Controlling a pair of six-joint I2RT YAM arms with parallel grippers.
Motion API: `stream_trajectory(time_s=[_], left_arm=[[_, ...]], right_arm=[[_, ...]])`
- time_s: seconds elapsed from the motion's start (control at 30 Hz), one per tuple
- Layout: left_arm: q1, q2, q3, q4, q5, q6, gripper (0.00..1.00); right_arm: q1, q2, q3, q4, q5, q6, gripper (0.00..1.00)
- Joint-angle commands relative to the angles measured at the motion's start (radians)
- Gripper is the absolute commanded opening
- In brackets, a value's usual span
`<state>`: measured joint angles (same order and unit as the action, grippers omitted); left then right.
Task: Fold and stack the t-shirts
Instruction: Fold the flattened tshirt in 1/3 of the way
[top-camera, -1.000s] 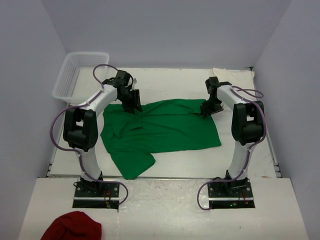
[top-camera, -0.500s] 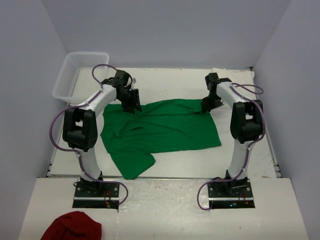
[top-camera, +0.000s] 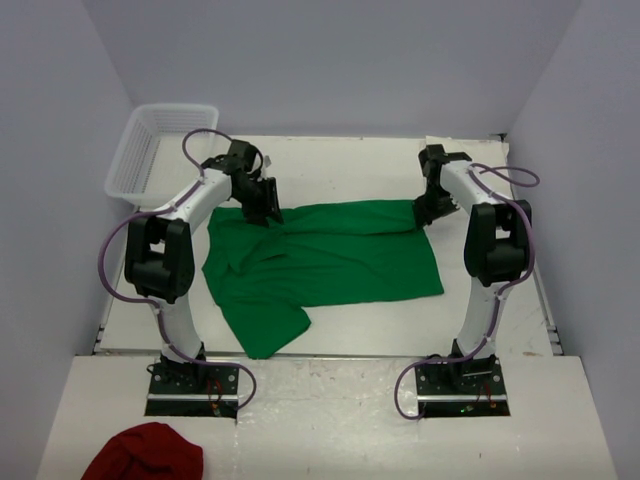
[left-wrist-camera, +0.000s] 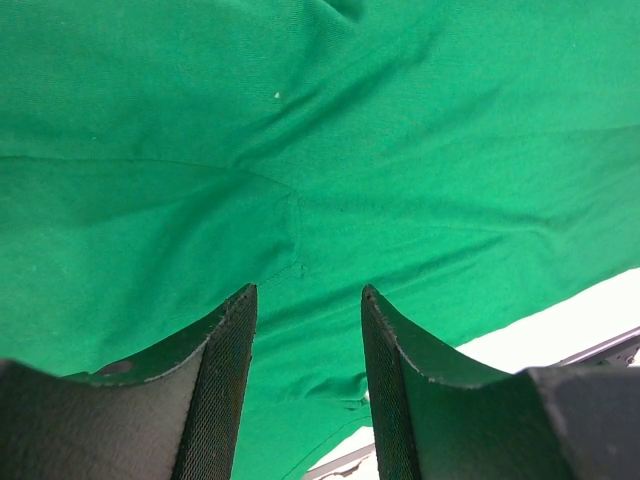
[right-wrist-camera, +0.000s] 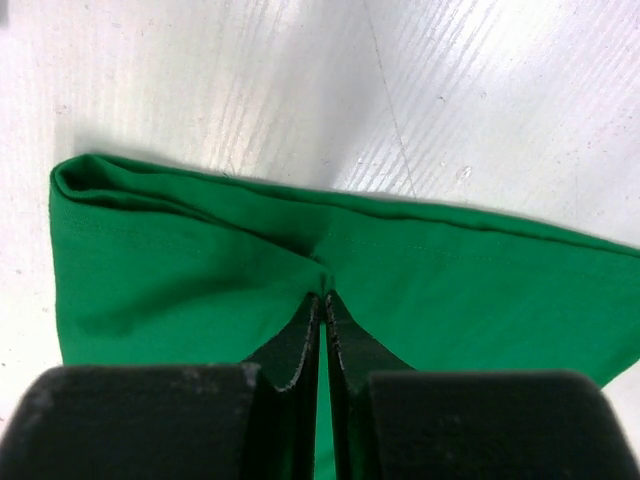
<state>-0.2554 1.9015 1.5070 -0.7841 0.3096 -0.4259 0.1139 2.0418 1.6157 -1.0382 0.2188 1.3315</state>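
Looking down from the top camera, I see the green shirt (top-camera: 330, 255) spread on the table (top-camera: 350, 165), its far edge beneath both grippers. On the left wrist camera, the left gripper (left-wrist-camera: 305, 292) stands spread just over a seam, holding nothing. On the right wrist camera, the right gripper (right-wrist-camera: 322, 297) is pressed together, pinching the hem at its tips. I judge this the first fold's grasp; next, the left must close on cloth, then both lift together.

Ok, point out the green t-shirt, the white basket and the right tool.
green t-shirt (top-camera: 330, 255): top view, middle of the spread body.
white basket (top-camera: 155, 150): top view, bare mesh floor.
right tool (right-wrist-camera: 322, 298): right wrist view, between its shut fingertips, pinching the shirt's edge.
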Motion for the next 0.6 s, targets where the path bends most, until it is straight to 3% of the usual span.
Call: stream_trajectory(time_s=[0.0, 0.03, 0.07, 0.13, 0.27, 0.57], left_arm=[[0.019, -0.056, 0.001, 0.016, 0.025, 0.015, 0.48], [0.021, -0.058, -0.002, 0.014, 0.023, 0.016, 0.48], [0.024, -0.058, -0.005, 0.016, 0.026, 0.016, 0.48], [0.027, -0.061, -0.011, 0.016, 0.028, 0.016, 0.48], [0.028, -0.067, -0.019, 0.017, 0.028, 0.015, 0.48], [0.028, -0.107, -0.031, 0.005, -0.003, 0.004, 0.48]], right_arm=[[-0.008, -0.006, 0.003, -0.033, 0.009, -0.030, 0.06], [-0.007, 0.000, 0.007, -0.033, -0.001, -0.040, 0.10], [-0.005, 0.011, 0.010, -0.036, -0.010, -0.048, 0.21], [-0.003, 0.003, 0.004, -0.026, -0.012, -0.063, 0.27], [-0.003, -0.031, -0.031, -0.005, -0.018, -0.074, 0.62], [0.035, -0.158, -0.019, 0.013, 0.082, -0.146, 0.64]])
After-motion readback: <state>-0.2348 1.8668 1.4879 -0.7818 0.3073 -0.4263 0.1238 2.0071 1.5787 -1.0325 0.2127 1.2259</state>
